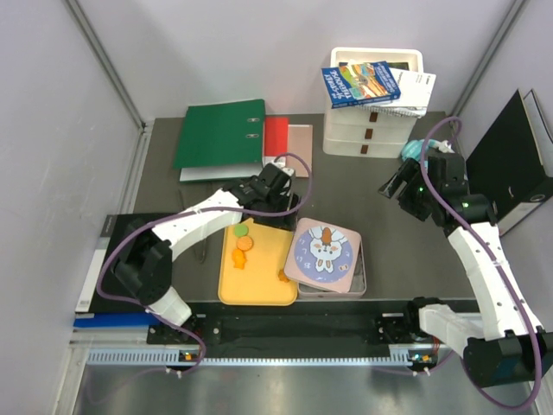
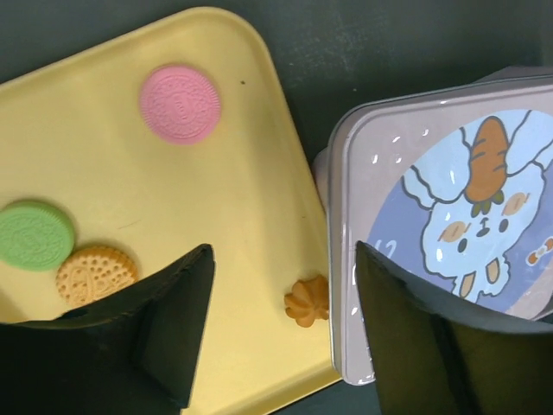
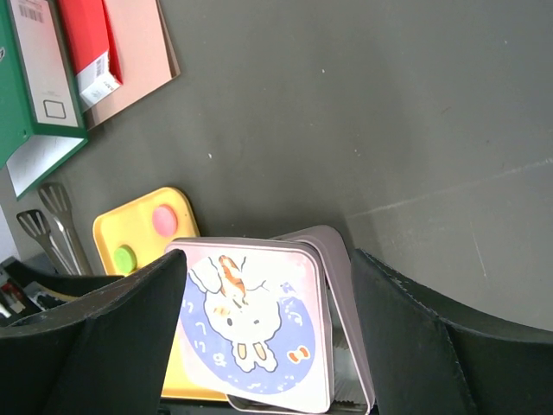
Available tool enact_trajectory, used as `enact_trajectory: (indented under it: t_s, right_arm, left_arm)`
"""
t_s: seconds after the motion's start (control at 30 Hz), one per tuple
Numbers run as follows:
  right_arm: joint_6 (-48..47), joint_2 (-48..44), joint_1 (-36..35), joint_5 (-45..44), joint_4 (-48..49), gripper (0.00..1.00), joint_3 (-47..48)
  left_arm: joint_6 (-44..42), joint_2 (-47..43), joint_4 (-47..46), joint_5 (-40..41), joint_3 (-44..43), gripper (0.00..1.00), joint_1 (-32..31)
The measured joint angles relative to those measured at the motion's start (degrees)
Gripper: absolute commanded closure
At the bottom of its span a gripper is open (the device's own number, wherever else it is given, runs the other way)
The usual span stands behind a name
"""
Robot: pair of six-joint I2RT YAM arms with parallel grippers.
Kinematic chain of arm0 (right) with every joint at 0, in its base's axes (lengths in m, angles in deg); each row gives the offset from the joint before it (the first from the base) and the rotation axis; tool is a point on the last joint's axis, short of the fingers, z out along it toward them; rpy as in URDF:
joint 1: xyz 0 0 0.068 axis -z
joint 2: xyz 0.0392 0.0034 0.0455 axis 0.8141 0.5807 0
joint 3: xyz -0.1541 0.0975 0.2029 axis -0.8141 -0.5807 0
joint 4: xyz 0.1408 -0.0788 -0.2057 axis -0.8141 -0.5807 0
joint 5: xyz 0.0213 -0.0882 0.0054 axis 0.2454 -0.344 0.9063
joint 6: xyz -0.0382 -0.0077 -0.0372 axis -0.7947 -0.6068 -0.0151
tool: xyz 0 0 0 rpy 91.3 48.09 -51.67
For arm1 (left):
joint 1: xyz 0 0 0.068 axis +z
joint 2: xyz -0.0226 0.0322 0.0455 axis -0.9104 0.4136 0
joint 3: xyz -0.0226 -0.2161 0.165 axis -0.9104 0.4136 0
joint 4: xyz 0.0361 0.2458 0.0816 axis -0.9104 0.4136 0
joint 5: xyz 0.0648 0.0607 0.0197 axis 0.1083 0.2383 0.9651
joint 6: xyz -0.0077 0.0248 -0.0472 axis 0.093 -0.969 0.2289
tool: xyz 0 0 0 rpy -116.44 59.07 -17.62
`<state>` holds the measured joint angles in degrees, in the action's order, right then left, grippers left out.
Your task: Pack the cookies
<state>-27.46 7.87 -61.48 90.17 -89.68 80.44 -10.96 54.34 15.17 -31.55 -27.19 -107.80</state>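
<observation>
I could read no words on the square pale tin lid printed with a rabbit and carrot, just right of the yellow plastic tray. On that tray lay a pink round cookie, a green round cookie, an orange round cookie and an orange flower-shaped cookie near its right edge. My left gripper hung over the tray, fingers spread and empty. My right gripper was raised well right of the tray, fingers also spread.
</observation>
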Motion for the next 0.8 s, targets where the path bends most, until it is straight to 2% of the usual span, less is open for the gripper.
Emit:
enact_trajectory:
  t_s: [0.03,0.07,0.1,0.2,0.3,0.47,0.8]
  right_arm:
    - [0.0,0.0,0.0,0.04,0.0,0.24,0.0]
    - [0.0,0.0,0.0,0.13,0.0,0.24,-0.02]
    - [0.0,0.0,0.0,0.2,-0.02,0.24,-0.02]
    - [-0.02,0.0,0.0,0.26,-0.02,0.25,-0.02]
    - [-0.02,-0.13,0.0,0.26,0.13,0.25,-0.26]
    - [-0.02,-0.63,0.0,0.24,0.22,0.25,-1.29]
    - [-0.02,-0.68,0.0,0.22,0.42,0.25,-1.9]
  left_arm:
    - [0.42,-0.96,0.04,1.16,0.79,0.41,0.0]
    - [0.72,-1.27,0.04,1.7,1.01,0.56,0.0]
    - [0.87,-1.57,0.13,2.8,1.14,0.64,0.0]
    - [1.49,-1.64,0.35,5.53,1.14,0.79,0.0]
    - [1.73,-1.46,1.22,7.76,1.2,0.88,-0.22]
    - [2.27,-0.26,1.46,10.54,3.39,0.97,-1.97]
    - [4.13,1.36,1.84,10.25,6.69,0.98,-8.22]
